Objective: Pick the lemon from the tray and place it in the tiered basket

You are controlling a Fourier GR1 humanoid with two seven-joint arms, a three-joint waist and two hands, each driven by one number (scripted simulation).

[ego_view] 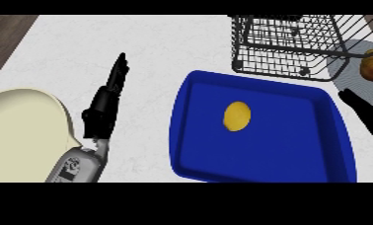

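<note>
Here the oval lemon [237,115] lies on the smooth blue tray [291,147]; left hand [105,103] straight-fingered, empty.

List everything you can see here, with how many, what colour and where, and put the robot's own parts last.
lemon: one, yellow, lying in the tray, near its middle
tray: one, blue, on the counter, centre right
tiered basket: one, black wire, behind the tray, upper right
brown-orange object: one, right edge beside the basket, mostly cut off, cannot tell what it is
cream rounded object: one, left edge, partly cut off
counter: one, white marbled, under everything
dark strip: one, brown, top left corner beyond the counter
left forearm: one, grey, lower left
left robot hand: one, black, left of the tray, fingers straight, holding nothing
right robot hand: one, black, right edge, mostly out of view
</note>
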